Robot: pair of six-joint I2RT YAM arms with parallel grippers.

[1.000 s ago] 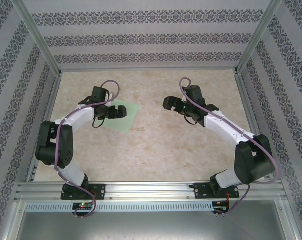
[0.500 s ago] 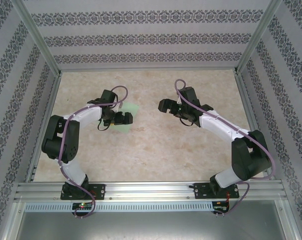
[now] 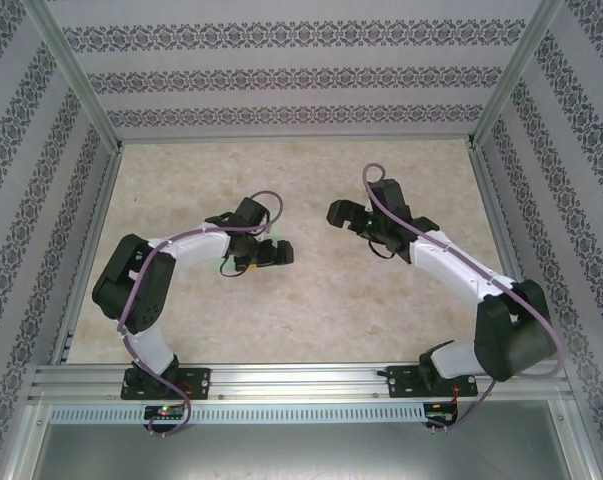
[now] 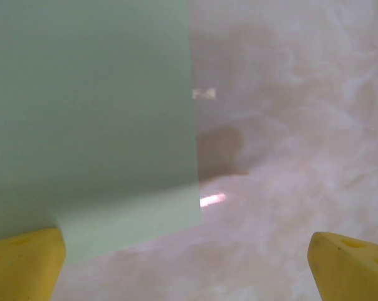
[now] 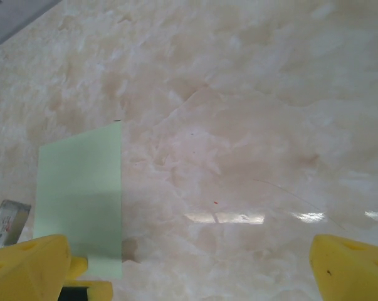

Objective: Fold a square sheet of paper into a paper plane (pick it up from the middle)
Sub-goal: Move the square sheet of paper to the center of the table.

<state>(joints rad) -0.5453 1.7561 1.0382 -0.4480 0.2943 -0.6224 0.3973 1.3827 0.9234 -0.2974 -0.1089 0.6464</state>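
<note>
- Now, the square sheet of paper (image 4: 88, 125) lies flat on the marbled table (image 3: 311, 310), left of centre, under the left gripper (image 3: 269, 253).
- In the left wrist view its right edge runs almost straight away from the camera. Its near edge crosses the bottom of the picture, rising a little toward the right.
- As a plain, unfolded square it shows no longer side, tip or crease. A paler band runs along the near edge.
- The left gripper's jaws stand wide apart. The left yellow fingertip (image 4: 22, 263) sits over the sheet's near edge, and the other is well off the paper, over bare table.
- The right gripper (image 3: 341, 213) is also spread wide and holds nothing. It hangs over bare table to the right of centre, with the sheet at the lower left of the right wrist view.
- A second ago the left gripper was further left and further back, and much of the green sheet showed from above beside it.
- Since then the left arm has swung toward the centre, so the gripper now covers nearly all of the sheet in the top view.
- The right gripper has barely shifted.
</note>
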